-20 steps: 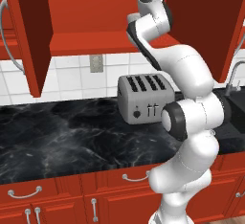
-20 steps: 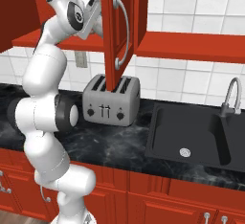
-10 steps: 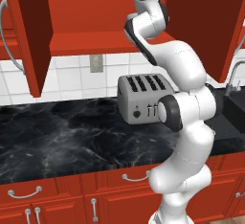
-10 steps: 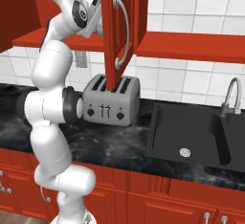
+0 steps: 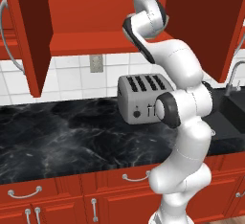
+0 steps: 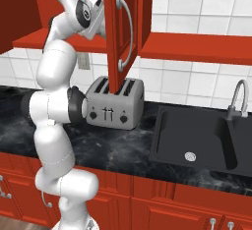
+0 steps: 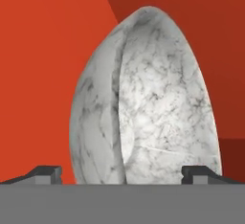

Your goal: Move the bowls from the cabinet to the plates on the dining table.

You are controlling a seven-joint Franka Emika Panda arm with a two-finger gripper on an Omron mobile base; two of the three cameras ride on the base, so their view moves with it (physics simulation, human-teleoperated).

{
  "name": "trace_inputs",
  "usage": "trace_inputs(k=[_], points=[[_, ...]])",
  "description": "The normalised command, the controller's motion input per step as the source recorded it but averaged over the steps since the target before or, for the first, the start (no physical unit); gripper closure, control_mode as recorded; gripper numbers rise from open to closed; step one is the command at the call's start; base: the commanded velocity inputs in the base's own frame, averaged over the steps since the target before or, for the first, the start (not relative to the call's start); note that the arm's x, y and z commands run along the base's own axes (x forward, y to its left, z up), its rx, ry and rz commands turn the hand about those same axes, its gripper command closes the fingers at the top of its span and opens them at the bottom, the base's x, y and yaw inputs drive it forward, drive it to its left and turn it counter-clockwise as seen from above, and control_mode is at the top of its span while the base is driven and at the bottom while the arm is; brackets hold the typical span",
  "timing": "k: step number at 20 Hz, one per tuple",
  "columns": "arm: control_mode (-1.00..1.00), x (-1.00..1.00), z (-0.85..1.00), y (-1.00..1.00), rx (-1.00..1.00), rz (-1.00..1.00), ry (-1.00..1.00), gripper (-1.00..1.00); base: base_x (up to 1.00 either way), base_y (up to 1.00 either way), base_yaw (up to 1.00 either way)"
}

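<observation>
Your jaws are spread wide, gripping nothing; the bowl, rounded mottled white-grey stone with dark veins, sits between the fingertips inside the smooth red cabinet.

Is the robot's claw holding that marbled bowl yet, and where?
Nothing is held. The gripper is open, its fingertips on either side of the speckled bowl, not closed.

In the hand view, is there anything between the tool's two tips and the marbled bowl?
Nothing: in the hand view the tool is open and the marbled bowl stands just ahead of its tips, the stretch bare.
</observation>
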Motion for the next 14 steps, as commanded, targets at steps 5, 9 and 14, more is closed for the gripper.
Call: trace_inputs(k=[5, 9, 14], points=[[-1.00, 0.00, -0.63, 0.00, 0.00, 0.05, 0.02, -1.00, 0.00, 0.00, 0.00], [-1.00, 0.00, -0.69, 0.00, 0.00, 0.06, 0.01, -1.00, 0.00, 0.00, 0.00], [-1.00, 0.00, -0.47, 0.00, 0.00, 0.05, 0.00, -1.00, 0.00, 0.00, 0.00]])
